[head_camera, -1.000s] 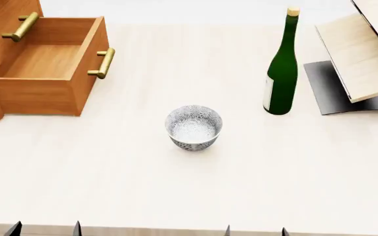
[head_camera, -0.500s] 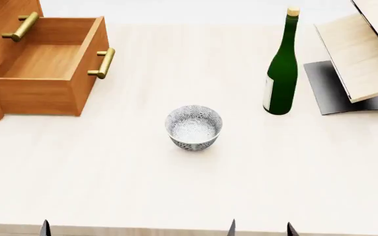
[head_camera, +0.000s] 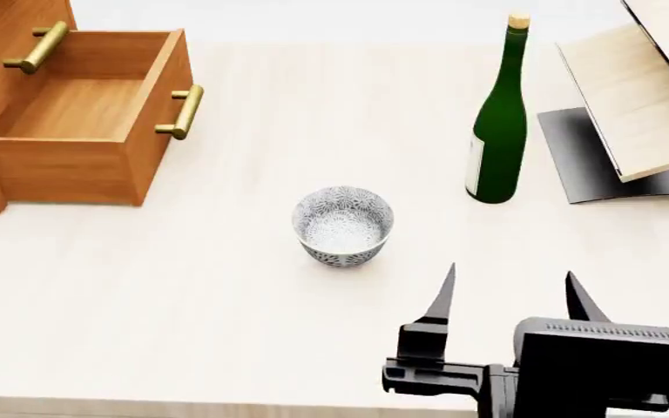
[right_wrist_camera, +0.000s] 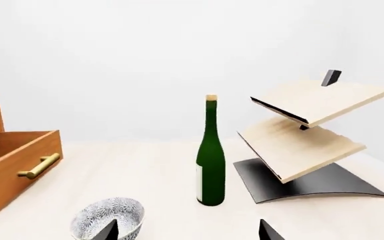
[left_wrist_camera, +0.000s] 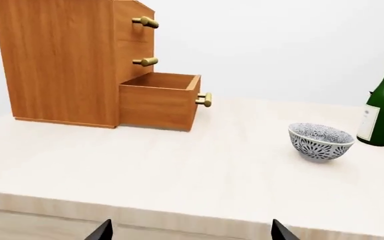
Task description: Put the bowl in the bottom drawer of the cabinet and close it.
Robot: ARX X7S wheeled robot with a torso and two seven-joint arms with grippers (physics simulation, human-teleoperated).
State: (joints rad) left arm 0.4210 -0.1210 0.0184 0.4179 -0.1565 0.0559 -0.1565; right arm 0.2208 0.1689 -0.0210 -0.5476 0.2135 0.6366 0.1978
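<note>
Pale wooden worktop (head_camera: 253,348) under even light, with a plain white wall (right_wrist_camera: 145,50) behind the worktop.

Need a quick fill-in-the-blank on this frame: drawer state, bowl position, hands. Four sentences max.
1. The honey-brown wooden bottom drawer of the tall wood-grain cabinet is pulled ____.
2. The small white floral-patterned bowl stands upright on the pale wooden ____.
3. The tall green glass bottle stands between the bowl and the pale slanted wooden ____.
4. In the head view, the only hand showing is the ____ hand, its fingers spread.

Missing words: open; table; rack; right
</note>
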